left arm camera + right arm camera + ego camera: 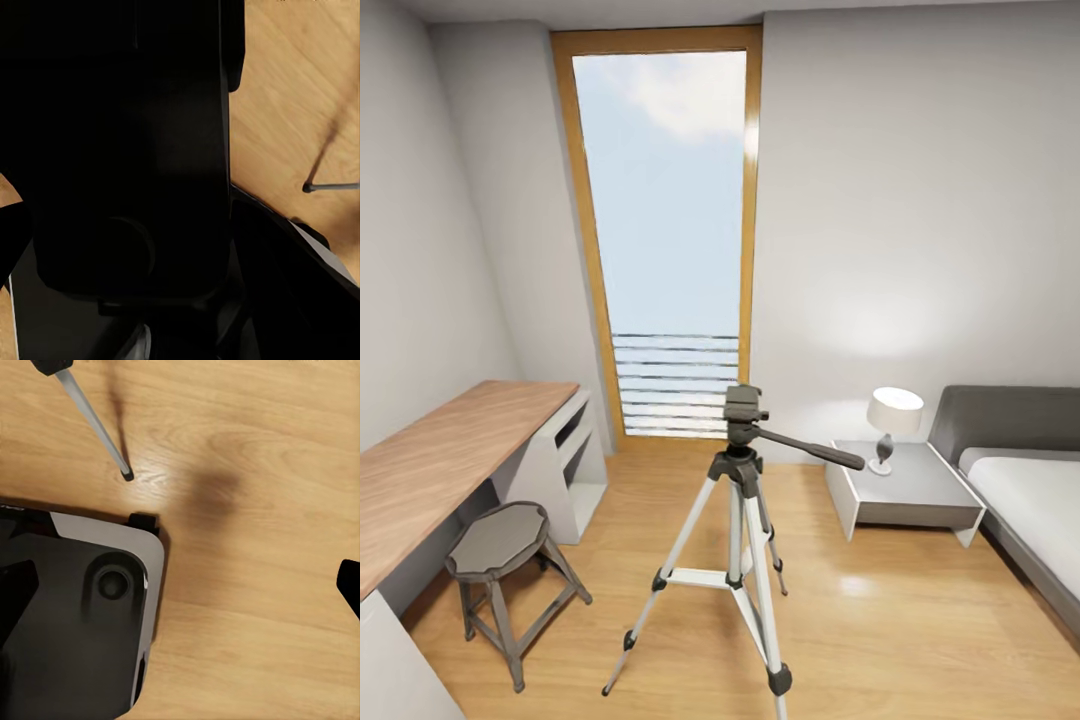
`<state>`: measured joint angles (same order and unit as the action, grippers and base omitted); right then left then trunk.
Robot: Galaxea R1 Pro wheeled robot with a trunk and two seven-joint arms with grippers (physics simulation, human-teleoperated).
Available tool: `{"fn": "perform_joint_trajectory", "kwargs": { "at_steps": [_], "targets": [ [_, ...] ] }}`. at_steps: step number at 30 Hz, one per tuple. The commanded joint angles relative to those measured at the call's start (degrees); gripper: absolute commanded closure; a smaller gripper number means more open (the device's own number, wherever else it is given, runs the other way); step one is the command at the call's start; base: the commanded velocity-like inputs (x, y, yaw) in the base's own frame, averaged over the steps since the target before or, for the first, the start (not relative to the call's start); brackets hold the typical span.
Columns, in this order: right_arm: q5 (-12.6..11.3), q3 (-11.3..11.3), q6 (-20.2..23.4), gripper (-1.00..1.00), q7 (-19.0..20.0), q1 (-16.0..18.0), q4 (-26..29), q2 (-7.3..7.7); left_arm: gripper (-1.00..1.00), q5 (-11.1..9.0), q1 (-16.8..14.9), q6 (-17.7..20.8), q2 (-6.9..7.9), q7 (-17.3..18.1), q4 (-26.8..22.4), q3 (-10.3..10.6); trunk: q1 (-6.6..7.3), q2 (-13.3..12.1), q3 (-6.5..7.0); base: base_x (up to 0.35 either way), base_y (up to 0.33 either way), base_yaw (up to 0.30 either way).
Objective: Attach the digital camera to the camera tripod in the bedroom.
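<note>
presently your right gripper [180, 592] stands open above bare wood floor [255, 450], one fingertip [349, 585] at the frame edge. your left gripper's state cannot be told; dark shapes block its view. ahead, the camera tripod [738, 520] stands upright on the bedroom floor, between stool [500, 560] and nightstand [905, 490], before the window [665, 200].

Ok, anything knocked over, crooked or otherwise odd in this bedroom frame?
Nothing stands out. The camera tripod stands upright on three spread legs on the wood floor, its head bare; the stool by the desk and the lamp on the nightstand are upright too.
</note>
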<state>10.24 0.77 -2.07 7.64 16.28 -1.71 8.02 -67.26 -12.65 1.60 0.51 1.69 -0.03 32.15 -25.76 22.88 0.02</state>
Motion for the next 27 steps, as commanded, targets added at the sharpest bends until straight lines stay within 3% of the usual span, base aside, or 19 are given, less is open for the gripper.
{"fn": "perform_joint_trajectory", "kwargs": {
  "at_steps": [1,10,21,27],
  "targets": [
    [0.40,0.11,-0.22,-1.00,0.10,0.07,-0.16,0.04,1.00,-0.51,-0.01,0.16,0.02,0.24,-0.02,0.46,-0.02,0.04,-0.02,0.014,0.016,0.000],
    [0.25,0.17,-0.21,-1.00,0.10,0.07,-0.21,0.02,1.00,-0.51,-0.01,0.16,0.02,0.24,-0.05,0.46,-0.02,0.04,-0.02,0.005,0.006,-0.019],
    [0.14,0.19,-0.15,-1.00,0.10,0.07,-0.21,-0.01,1.00,-0.51,-0.01,0.16,-0.02,0.24,-0.06,0.46,-0.02,0.04,-0.02,0.000,0.001,-0.208],
    [0.13,0.20,-0.20,-1.00,0.10,0.07,-0.19,-0.02,1.00,-0.51,-0.01,0.16,-0.02,0.24,-0.05,0.46,-0.02,0.04,-0.02,0.000,0.000,-0.080]
  ]
}}
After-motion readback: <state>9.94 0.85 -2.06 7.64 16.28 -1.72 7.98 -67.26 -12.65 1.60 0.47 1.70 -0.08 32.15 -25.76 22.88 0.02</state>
